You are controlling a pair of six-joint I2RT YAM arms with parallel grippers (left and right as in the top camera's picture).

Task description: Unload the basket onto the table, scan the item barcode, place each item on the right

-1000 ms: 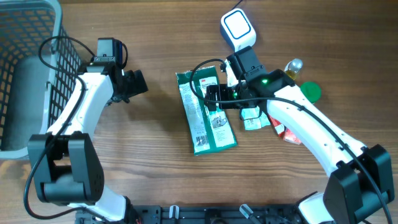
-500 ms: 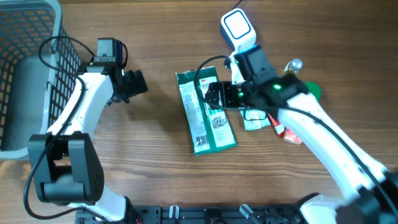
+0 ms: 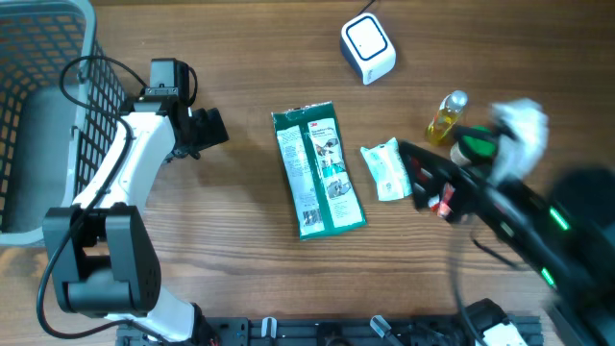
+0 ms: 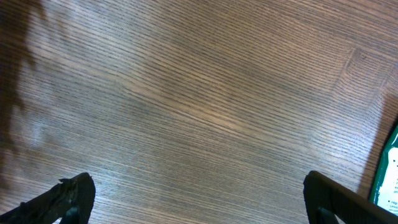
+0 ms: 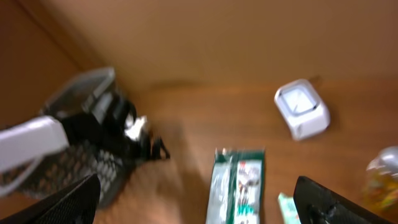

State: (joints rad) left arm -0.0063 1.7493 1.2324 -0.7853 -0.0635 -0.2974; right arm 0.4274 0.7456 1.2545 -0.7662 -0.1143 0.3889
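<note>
L gripper (image 3: 209,129): jaws wide, empty, sits over bare wood betw. plastic basket (image 3: 38,106) and green packet (image 3: 317,173), apart from both. R gripper (image 5: 196,204): jaws wide and empty per wrist view. In overhead view it and its arm are a smear at table's right side, overlapping a red item (image 3: 444,205) and a green round lid (image 3: 474,146); contact w/ either cannot be determined. Green packet lies flat near table centre, long axis approx. front-to-back, slightly tilted, printed face up w/ white label panels. It is glossy film, rectangular, and its top face is fully exposed. Just right of it, not touching, is a small white-and-green sachet (image 3: 384,171), flat, soft-looking. White scanner box (image 3: 368,48) stands toward far edge: rounded cube, smooth plastic, cable running off frame top, well apart from packet. Small bottle (image 3: 445,120), clear w/ yellow liquid and silver cap, is close to the lid; upright or lying cannot be told. Table (image 3: 240,269): matte wood grain. Basket: grey-green plastic with holed sides, cut off by left frame edge. Barcode on packet not legible in any view. L wrist view gives only wood plus a sliver of packet at right edge. R wrist view is soft throughout.
</note>
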